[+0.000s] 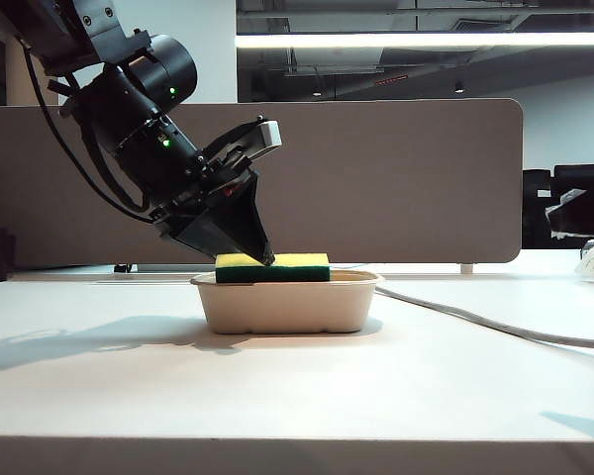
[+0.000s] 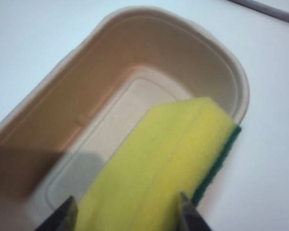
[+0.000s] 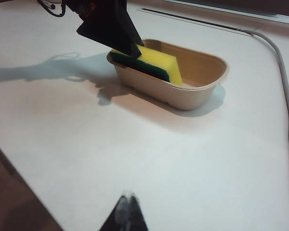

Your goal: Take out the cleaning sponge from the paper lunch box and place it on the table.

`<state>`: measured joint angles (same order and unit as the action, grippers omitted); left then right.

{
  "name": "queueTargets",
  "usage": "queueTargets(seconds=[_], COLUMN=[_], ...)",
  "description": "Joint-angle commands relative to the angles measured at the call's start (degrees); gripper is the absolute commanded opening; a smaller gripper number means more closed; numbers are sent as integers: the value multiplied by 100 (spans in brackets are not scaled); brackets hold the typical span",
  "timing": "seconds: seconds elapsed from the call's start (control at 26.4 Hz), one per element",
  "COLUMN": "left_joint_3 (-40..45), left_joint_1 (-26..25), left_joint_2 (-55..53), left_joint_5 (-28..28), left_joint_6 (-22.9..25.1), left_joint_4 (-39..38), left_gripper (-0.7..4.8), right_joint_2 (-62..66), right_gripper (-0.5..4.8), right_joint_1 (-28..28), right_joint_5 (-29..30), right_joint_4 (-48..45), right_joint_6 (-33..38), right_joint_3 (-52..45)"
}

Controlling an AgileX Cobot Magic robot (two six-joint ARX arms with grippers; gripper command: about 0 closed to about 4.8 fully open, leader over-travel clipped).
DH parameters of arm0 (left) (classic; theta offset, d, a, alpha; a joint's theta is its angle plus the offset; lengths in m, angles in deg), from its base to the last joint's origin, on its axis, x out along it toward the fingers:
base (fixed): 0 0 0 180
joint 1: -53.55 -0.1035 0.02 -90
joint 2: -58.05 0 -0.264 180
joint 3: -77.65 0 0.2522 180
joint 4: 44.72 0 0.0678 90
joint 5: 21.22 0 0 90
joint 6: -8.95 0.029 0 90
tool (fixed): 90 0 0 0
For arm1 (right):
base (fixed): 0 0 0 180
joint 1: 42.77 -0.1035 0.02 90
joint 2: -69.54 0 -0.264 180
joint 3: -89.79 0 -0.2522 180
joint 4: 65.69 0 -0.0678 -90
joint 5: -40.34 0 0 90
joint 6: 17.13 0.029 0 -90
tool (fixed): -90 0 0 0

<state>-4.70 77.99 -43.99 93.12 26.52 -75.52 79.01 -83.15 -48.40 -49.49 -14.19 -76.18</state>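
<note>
The left gripper (image 2: pixel 127 214) has its two dark fingers clamped on either side of one end of the cleaning sponge (image 2: pixel 166 159), a rectangular block of porous bright yellow foam with a thin dark green scouring layer. The sponge rides partly above the rolled rim of the paper lunch box (image 1: pixel 287 307), a shallow oblong tray of smooth beige moulded pulp directly beneath the gripper. The lift-out step seems under way; next, the sponge must clear the rim and travel sideways onto the flat white table (image 1: pixel 277 386). The right gripper (image 3: pixel 126 211), well apart, hangs with fingertips pressed together, empty.
</note>
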Motion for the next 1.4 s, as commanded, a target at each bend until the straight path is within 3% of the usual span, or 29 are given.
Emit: queueTargets(seconds=[0.04,0.15,0.34,0.61,0.76,1.14,1.21,1.4], left_joint_3=[-22,-17,-20,-22,-81,-1010,-1222,-1611], left_joint_1=[0,0,2,2,2,13,11,-4], left_joint_2=[-39,-101,-136,-133,-111,-59,-13,334], left_joint_5=[-13,-9,-11,20,387,798,684,-321], left_joint_6=[72,68,68,-31,-273,-494,-387,175], left_joint_4=[0,-26,-39,164,352,52,-289,-1392], left_gripper=[254,111,-5,-6,-6,-6,-6,-6], right_joint_2=[2,2,2,2,0,0,0,-9], right_gripper=[-5,-5,-5,-5,-5,-5,-5,-5], right_joint_1=[0,0,0,0,0,0,0,0], right_joint_5=[-2,-2,-2,-2,-2,-2,-2,-2], right_joint_4=[-96,-96,-96,-96,-96,-96,-96,-96], right_joint_6=[2,2,2,2,2,2,2,2], right_joint_3=[4,4,4,4,4,4,4,4])
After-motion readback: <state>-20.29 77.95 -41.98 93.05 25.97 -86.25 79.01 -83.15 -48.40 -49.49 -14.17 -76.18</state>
